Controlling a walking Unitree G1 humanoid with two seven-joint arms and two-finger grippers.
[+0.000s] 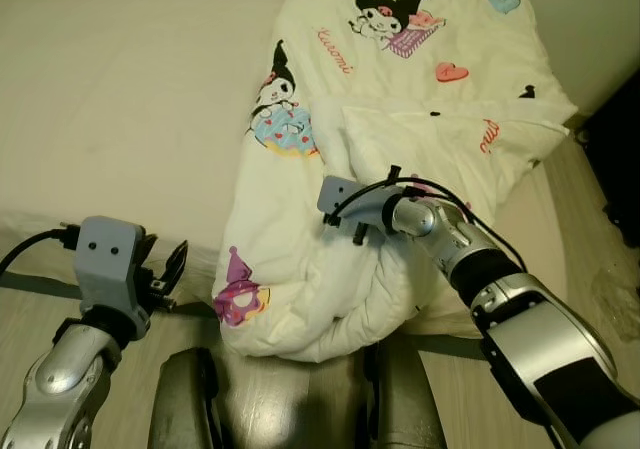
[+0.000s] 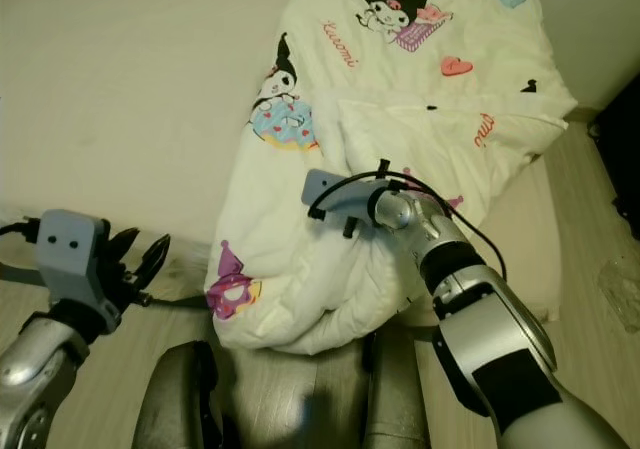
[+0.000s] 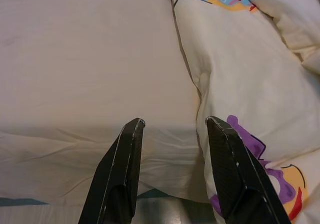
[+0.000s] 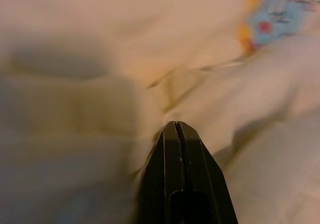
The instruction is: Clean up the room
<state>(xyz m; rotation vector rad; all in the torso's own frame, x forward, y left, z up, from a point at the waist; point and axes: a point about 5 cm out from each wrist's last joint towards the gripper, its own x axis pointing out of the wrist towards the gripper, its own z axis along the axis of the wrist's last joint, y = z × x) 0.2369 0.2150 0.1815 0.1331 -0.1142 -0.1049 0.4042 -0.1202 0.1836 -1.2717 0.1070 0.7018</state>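
The comforter (image 1: 400, 119) is bunched up on the right half of the bed (image 1: 130, 99), with the right gripper (image 4: 176, 129) buried in its near folds and the left gripper (image 3: 172, 126) parked just beside its left edge.

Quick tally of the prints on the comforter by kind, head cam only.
On the comforter, counting only prints the left eye view shows:
Black-hooded cartoon character: 2
Red script word: 2
Pink-red heart: 1
Small black piece of a print: 1
Purple-and-pink figure at the lower edge: 1
Blue print at the top right: 1
Purple-pink print by the right gripper: 1
Total: at least 9. Folds may hide more.
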